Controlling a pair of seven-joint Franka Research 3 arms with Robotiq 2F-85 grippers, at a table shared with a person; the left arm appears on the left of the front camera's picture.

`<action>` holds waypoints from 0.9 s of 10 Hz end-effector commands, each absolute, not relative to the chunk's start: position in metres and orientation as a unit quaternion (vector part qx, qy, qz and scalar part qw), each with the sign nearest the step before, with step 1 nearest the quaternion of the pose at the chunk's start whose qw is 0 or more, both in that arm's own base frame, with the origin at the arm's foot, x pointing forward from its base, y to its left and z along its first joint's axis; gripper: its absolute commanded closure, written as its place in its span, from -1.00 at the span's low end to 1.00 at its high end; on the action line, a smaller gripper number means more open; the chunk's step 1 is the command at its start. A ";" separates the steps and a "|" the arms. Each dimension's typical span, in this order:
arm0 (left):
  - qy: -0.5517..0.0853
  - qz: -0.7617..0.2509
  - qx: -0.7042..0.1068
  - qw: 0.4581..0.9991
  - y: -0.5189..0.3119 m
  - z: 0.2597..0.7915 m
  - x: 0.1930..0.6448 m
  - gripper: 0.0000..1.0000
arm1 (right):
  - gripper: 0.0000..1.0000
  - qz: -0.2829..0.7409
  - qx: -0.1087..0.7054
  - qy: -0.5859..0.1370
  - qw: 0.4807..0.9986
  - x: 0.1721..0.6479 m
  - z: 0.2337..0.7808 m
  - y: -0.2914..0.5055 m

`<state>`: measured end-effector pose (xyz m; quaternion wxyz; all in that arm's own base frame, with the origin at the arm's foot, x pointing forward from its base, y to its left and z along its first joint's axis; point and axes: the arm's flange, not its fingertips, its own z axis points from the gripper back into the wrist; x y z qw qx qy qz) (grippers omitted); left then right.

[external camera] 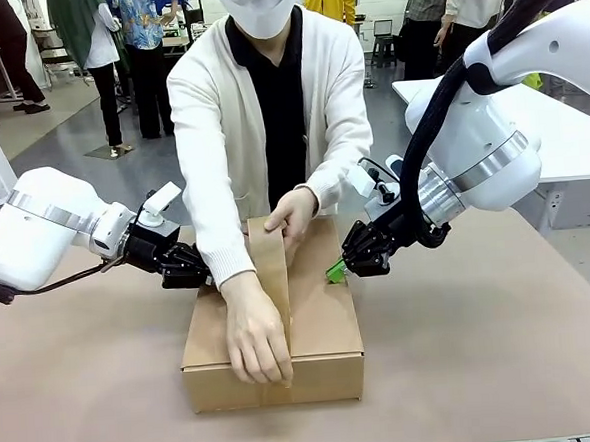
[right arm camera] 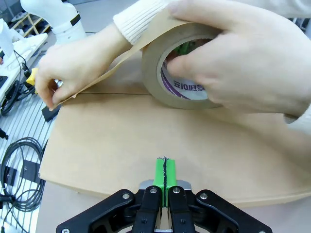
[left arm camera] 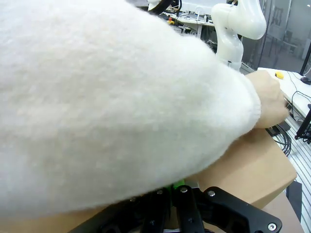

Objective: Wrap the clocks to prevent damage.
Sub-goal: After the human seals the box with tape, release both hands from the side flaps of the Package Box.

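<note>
A closed brown cardboard box (external camera: pixel 322 330) lies in the middle of the table, and its contents are hidden. A person stretches a strip of brown tape (external camera: pixel 270 273) along its top. One hand (external camera: pixel 257 336) presses the tape end at the near edge, while the other hand (external camera: pixel 295 213) holds the tape roll (right arm camera: pixel 182 68) at the far edge. My left gripper (external camera: pixel 193 267) is shut against the box's left side, under the person's white sleeve (left arm camera: pixel 121 97). My right gripper (external camera: pixel 338 270) is shut, green pads together (right arm camera: pixel 165 165), touching the box's right side.
The brown table surface (external camera: pixel 483 350) stretches around the box. A white table (external camera: pixel 570 134) stands behind at the right. Cables (right arm camera: pixel 19 155) lie off the table's edge in the right wrist view. Several people stand far back.
</note>
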<state>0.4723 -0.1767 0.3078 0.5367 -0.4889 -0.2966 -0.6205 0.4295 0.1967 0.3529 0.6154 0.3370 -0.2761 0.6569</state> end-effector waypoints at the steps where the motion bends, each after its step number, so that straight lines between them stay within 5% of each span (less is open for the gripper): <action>1: -0.296 -0.622 -0.486 0.539 -0.177 0.304 0.471 0.98 | 0.98 0.656 0.333 -0.275 0.619 0.428 0.349 0.197; 9: -0.296 -0.622 -0.486 0.539 -0.177 0.304 0.471 0.98 | 0.98 0.656 0.333 -0.275 0.619 0.428 0.349 0.197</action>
